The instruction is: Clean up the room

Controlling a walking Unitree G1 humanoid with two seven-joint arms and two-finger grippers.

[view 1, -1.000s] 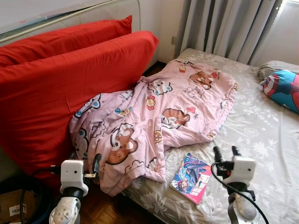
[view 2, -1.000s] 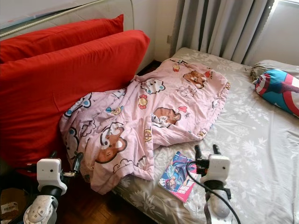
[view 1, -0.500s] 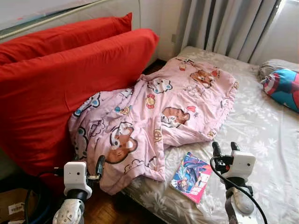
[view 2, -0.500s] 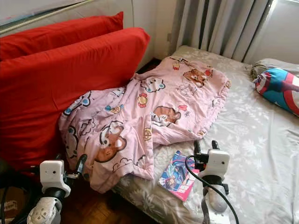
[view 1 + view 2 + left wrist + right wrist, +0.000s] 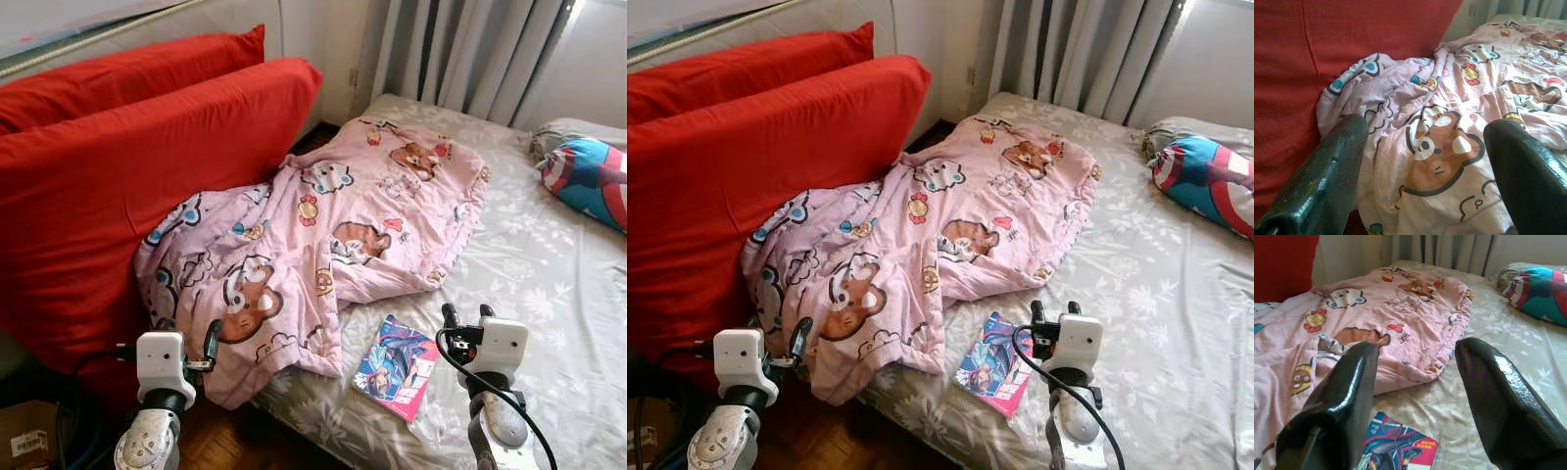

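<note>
Left pincer (image 5: 209, 341): raised at the near corner of the bed, over the hanging hem of the quilt; black fingers (image 5: 1327, 181) spread wide, nothing between them.
Right pincer (image 5: 464, 315): above the bed's near edge, just beside the comic; glossy fingers (image 5: 1498, 396) parted, holding nothing.
Dark wooden parquet floor (image 5: 220, 446): a narrow strip shows below the bed's near corner, between the bed and the red cushions.
Thin glossy comic book with a red-and-blue cover (image 5: 397, 366): flat on the sheet by the near edge of the bed, close to the quilt's hem; whether they touch is unclear.
Pink quilted cotton blanket printed with cartoon bears (image 5: 333, 235): rumpled and soft, stretched from the far-left part of the bed down to the near corner, spilling over the left edge against the cushions.
Bed with a grey floral-patterned sheet (image 5: 549, 284): its right half lies bare and smooth.
Two large red fabric cushions (image 5: 127, 166): upright along the bed's left edge, plump, with rounded corners.
Blue, red and white shield-print pillow (image 5: 588, 181): at the far right of the bed.
Grey pleated curtains (image 5: 460, 54): behind the far edge.
</note>
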